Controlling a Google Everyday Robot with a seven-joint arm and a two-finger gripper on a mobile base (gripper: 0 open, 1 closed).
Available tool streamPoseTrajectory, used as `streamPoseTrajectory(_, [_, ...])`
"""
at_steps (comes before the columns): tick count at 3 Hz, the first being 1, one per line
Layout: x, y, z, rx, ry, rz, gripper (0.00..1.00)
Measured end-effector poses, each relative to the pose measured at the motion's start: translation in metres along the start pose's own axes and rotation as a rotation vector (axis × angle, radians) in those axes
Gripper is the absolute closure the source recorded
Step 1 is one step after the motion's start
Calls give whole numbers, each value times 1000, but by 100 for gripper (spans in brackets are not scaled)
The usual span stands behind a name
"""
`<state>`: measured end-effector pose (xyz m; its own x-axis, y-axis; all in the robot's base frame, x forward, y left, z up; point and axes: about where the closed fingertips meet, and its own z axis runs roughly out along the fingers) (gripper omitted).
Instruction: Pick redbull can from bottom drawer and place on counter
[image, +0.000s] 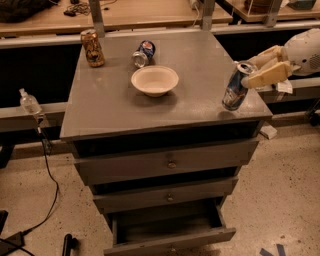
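Grey square counter (115, 100): the slim blue-and-silver redbull can (234, 87), near the front right corner, leans silver top rightward, clamped near its top by the beige two-finger gripper (251, 71). A cream round bowl (154, 80) sits centre, with a gold-brown can (93, 48) and a toppled blue can (143, 53) near the back edge.

redbull can (234, 87), slim blue-silver, was tilted with its top toward 1 o'clock, at the 3 o'clock edge of the grey worktop (110, 100). pincer (250, 71) gripped its top from 3 o'clock. bottom drawer (170, 242) stood pulled open at 6 o'clock.
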<state>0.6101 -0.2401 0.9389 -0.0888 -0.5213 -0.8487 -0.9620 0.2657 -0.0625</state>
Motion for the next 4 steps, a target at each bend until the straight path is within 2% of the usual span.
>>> streamPoseTrajectory(1, [3, -6, 9, 1, 57, 29, 100])
streamPoseTrajectory(2, [7, -8, 19, -21, 85, 67, 79])
streamPoseTrajectory(4, [6, -12, 25, -13, 76, 63, 33])
